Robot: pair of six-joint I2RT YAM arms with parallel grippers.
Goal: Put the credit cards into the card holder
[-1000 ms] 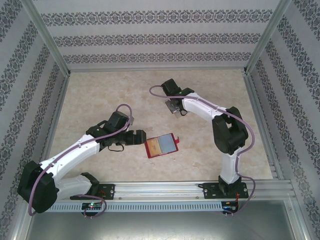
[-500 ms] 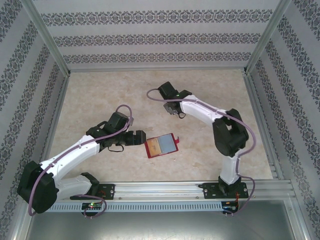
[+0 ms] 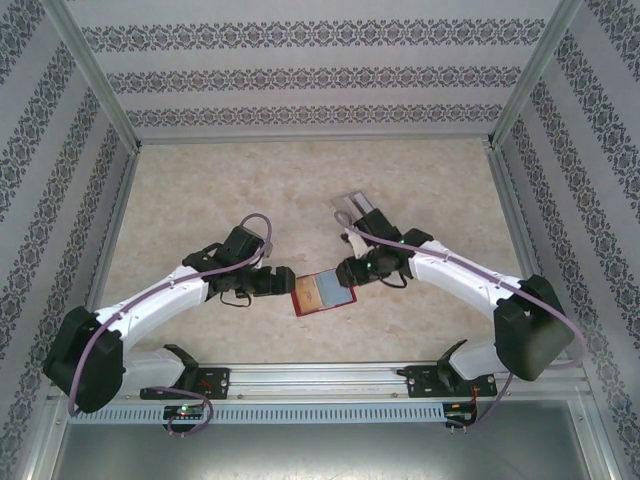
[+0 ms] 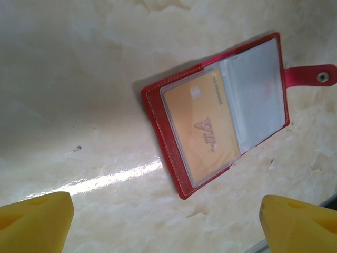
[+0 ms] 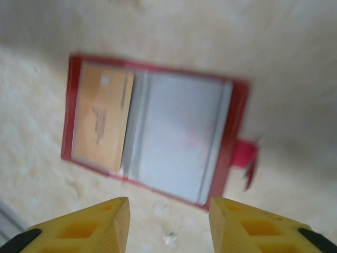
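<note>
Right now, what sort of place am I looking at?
Likely a purpose-built robot test cell, not a home: a marble-look tabletop boxed in by patterned wall panels, aluminium frame posts, and a mounting rail at the near edge.

"VIP" printed on the orange-yellow credit card, smaller line unreadable

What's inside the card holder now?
Card holder: one orange-yellow card in a clear pocket. Neighbouring pocket looks grey, card or bare plastic unclear. Anything behind the card is covered.
</note>
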